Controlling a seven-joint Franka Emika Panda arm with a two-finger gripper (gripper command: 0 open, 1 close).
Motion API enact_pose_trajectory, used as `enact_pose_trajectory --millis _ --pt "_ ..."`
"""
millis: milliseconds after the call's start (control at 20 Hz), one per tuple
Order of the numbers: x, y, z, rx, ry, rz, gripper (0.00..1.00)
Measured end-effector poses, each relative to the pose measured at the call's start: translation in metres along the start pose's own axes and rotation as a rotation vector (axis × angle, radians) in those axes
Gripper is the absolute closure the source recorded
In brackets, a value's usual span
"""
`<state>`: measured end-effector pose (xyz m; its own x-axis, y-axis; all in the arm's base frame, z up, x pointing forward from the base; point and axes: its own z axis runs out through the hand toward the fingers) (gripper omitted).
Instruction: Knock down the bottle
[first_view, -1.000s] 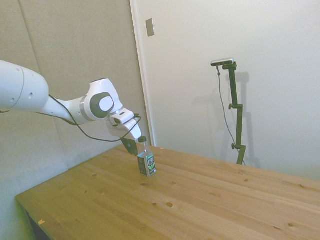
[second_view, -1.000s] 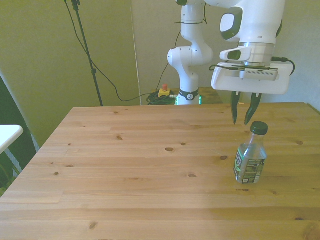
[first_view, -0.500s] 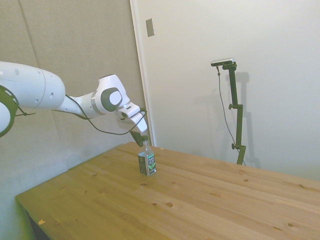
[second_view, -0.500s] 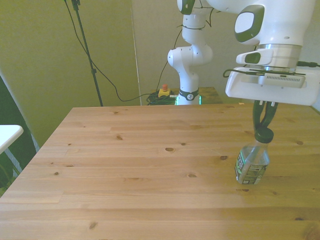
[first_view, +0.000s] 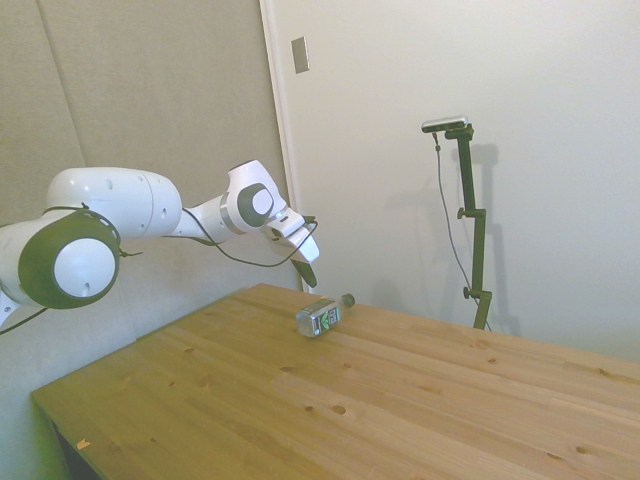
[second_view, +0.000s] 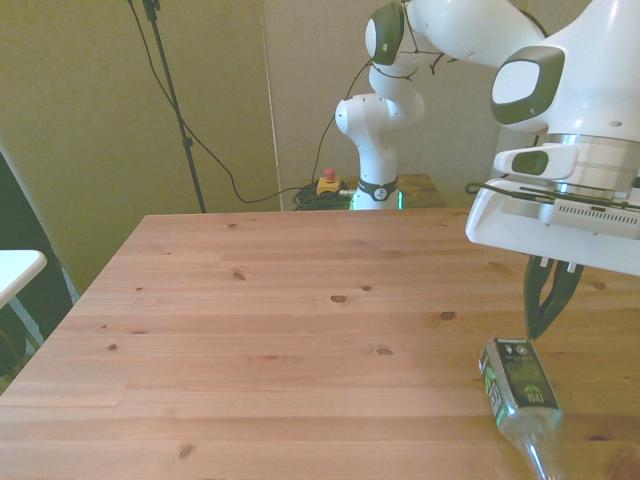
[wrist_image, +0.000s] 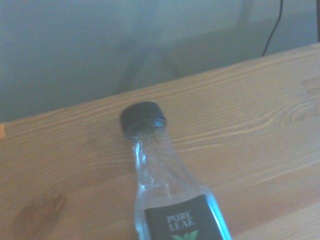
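On table (first_view: 400, 400), bottle (first_view: 320, 316) now toppled

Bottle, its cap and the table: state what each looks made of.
Bottle: clear, glossy plastic by the look, since wood grain shows through its neck. Cap: dark, matte, probably plastic. Table: light wood with visible planks, grain and knots, smooth finish.

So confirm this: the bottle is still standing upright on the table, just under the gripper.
Wrong on one count: the bottle is not upright. The side view shows it lying on its side on the table, just under the gripper.
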<state>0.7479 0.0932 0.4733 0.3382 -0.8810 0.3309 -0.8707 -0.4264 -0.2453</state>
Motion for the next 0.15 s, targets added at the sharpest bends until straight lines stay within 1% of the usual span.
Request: enact_pose_trajectory --millis 150 --pt "0.0038 -0.0132 0.0055 0.023 0.017 0.014 1.00"
